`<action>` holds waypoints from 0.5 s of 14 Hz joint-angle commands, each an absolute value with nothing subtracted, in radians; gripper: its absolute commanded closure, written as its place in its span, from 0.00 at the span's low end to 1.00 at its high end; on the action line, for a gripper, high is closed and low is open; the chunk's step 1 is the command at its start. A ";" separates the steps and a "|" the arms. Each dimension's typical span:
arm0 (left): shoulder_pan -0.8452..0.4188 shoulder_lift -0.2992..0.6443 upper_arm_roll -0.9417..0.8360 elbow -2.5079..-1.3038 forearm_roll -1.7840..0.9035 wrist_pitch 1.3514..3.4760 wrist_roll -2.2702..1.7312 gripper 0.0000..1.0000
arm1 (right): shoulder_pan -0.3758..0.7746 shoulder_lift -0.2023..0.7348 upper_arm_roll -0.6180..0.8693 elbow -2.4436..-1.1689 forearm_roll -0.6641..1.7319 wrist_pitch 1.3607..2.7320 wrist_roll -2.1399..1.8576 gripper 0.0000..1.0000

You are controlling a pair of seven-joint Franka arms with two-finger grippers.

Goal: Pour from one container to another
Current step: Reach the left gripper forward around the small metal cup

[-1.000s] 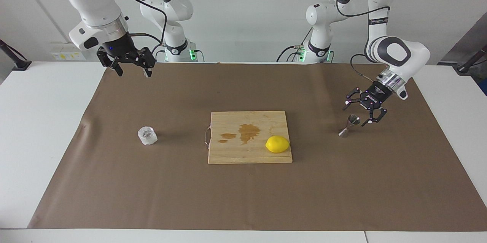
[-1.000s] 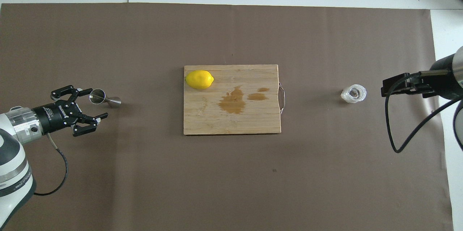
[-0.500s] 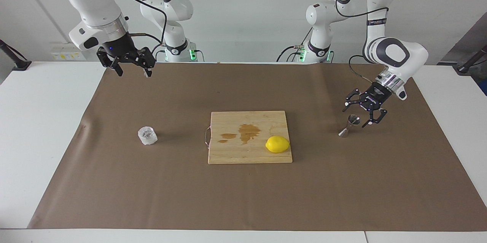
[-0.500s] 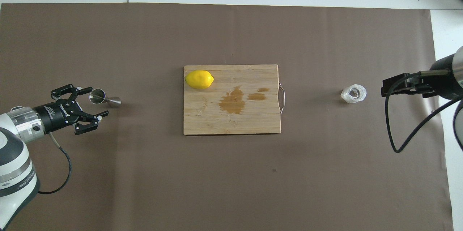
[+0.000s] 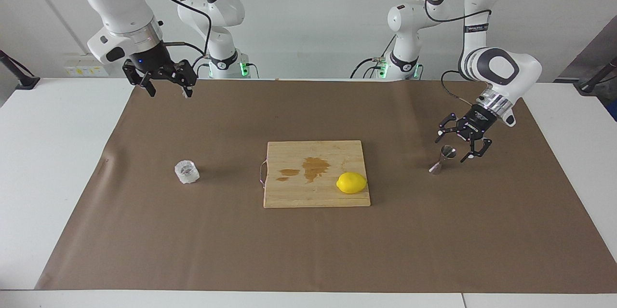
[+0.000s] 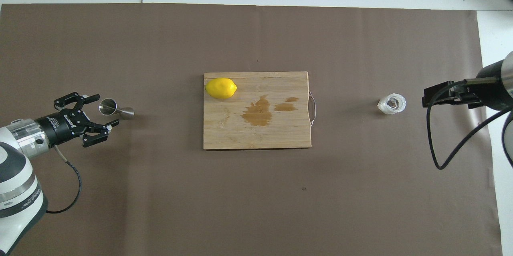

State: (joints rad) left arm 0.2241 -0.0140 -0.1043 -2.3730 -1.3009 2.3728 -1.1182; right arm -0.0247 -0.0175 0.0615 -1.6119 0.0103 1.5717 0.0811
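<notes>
Left gripper (image 5: 463, 143) spread, close beside jigger (image 5: 443, 159), which stands untouched toward left arm's end; right gripper (image 5: 164, 80) waits spread, high; tumbler (image 5: 186, 172) toward right arm's end; pour not begun.

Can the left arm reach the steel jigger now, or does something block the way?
Probably yes. The left gripper is open, right beside the jigger, which stands upright on the brown paper with nothing between them. The lemon and cutting board lie well away from them.

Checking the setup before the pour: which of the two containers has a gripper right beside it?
The steel jigger, with the open left gripper close beside it; the faceted glass tumbler stands alone.
</notes>
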 commanded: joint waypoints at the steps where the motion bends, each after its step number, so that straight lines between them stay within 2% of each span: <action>1: 0.199 -0.012 -0.097 -2.382 -1.331 2.408 -1.111 0.00 | -0.038 -0.018 0.067 -1.606 0.008 1.557 0.057 0.00; 4: 0.190 -0.012 -0.097 -2.382 -1.336 2.416 -1.111 0.00 | -0.038 -0.018 0.067 -1.606 0.008 1.557 0.057 0.00; 7: 0.176 -0.003 -0.097 -2.382 -1.336 2.448 -1.111 0.10 | -0.038 -0.018 0.067 -1.606 0.008 1.557 0.057 0.00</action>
